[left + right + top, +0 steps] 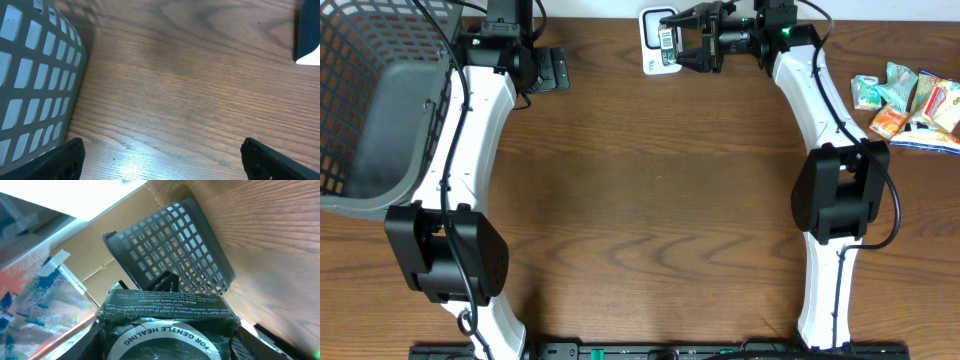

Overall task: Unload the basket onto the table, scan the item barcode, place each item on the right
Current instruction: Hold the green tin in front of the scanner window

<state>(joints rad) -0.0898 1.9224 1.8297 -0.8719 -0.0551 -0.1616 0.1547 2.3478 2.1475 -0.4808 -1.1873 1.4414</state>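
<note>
Arms both reach toward the far edge of the wooden table (650,180). Right gripper (682,47), far centre and turned sideways, is partly closed around a dark green packet (165,325). Left gripper (548,68) gapes wide, empty, high over the wood. Grey basket (380,110) stands far left, cardboard boxes (130,225) behind it; snack packets (910,100) lie far right.

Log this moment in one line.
left tool: open, empty, near basket | right tool: shut on pack, at far edge | snacks: right edge
</note>
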